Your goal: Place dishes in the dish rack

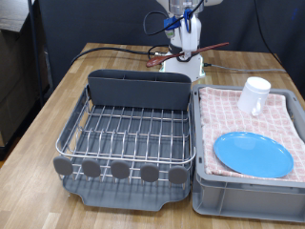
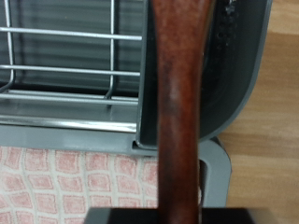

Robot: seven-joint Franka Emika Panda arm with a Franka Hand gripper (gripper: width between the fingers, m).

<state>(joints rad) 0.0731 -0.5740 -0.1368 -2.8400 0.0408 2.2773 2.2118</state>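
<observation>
My gripper [image 1: 187, 46] is shut on the dark reddish-brown wooden spoon [image 1: 212, 48] and holds it level in the air above the dish rack's tall grey back compartment [image 1: 139, 88]. In the wrist view the spoon's handle [image 2: 177, 112] fills the middle, over the rack's corner [image 2: 238, 84] and its grey back compartment. The wire rack [image 1: 129, 134] holds no dishes. The bright-blue plate [image 1: 253, 153] and the white mug [image 1: 254, 95] lie on the pink checkered cloth [image 1: 229, 114] at the exterior view's right.
The cloth lines a grey bin [image 1: 248, 196] that stands right beside the rack; it also shows in the wrist view [image 2: 65, 182]. Cables [image 1: 114, 53] run across the wooden table [image 1: 48, 114] behind the rack, near the robot's white base [image 1: 186, 69].
</observation>
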